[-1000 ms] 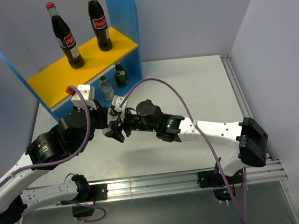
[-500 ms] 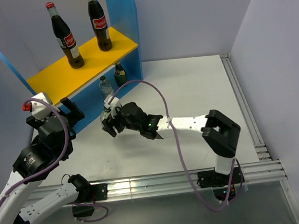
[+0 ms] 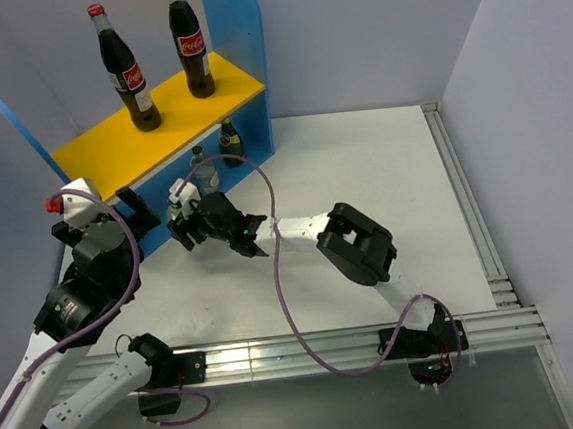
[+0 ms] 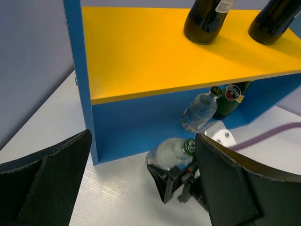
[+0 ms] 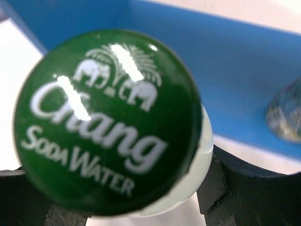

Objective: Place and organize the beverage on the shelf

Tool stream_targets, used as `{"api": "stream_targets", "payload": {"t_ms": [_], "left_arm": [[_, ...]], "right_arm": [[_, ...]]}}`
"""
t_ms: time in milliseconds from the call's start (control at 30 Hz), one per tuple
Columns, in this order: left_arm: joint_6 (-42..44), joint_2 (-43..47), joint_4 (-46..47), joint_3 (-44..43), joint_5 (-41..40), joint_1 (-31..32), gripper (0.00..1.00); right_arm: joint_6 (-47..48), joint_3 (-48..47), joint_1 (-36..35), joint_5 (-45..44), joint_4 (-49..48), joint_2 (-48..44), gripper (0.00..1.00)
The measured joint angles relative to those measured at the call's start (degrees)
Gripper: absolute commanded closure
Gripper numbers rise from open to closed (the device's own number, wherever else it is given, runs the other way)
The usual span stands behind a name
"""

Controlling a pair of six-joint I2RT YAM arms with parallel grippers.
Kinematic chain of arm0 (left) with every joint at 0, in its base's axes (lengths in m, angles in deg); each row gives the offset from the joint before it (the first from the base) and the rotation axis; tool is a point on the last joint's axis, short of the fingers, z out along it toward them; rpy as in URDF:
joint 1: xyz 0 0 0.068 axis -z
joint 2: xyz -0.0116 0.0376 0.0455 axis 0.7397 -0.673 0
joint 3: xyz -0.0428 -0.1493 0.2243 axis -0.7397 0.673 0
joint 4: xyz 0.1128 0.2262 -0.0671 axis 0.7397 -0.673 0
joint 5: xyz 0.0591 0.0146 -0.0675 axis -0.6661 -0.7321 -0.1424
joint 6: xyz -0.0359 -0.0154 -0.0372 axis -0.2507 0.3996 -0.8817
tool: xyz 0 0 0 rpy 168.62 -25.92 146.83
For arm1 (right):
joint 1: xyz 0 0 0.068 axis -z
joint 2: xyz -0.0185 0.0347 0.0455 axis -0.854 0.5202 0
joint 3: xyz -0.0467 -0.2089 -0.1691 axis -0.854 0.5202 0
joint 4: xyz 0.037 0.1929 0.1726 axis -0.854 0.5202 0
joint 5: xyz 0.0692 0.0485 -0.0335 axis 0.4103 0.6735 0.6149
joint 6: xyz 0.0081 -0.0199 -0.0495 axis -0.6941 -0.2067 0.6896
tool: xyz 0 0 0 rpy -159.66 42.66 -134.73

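Inspecting the beverage first: the green-capped bottle, small and clear, is clenched in the right jaws just in front of the shelf, before its lower opening. Its cap reads Chang Soda Water. Whether its base touches the bench cannot be told. Under the shelf's yellow top board stand a second clear bottle and, just beside it toward the tall blue side panel, a dark green bottle. On the top board a first cola bottle and a second cola bottle stand upright, apart. The left jaws are released, spread wide and empty, off the shelf's left front corner.
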Motion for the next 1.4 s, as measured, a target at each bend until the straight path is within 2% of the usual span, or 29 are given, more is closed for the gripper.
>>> {"api": "stream_targets", "payload": {"t_ms": [400,833,1033,1200,1400], "left_arm": [[1.95,1.99,2.32,1.29,4.59,-2.23,0.02],[2.95,4.07,3.28,1.29,8.33,-2.47,0.03],[3.04,4.31,3.82,1.29,10.58,-2.49,0.04],[3.04,4.94,3.85,1.29,12.26,-2.49,0.04],[3.04,6.88,3.87,1.20,14.25,-2.49,0.06]], "right_arm": [[2.64,-15.28,4.09,5.66,3.78,9.38,1.00],[6.29,-23.34,5.35,11.69,8.33,17.03,0.99],[6.75,-30.64,5.57,13.60,12.72,19.98,0.87],[6.75,-38.05,5.60,13.73,16.02,23.10,0.69],[6.78,-40.13,5.60,13.84,19.71,24.06,0.69]]}}
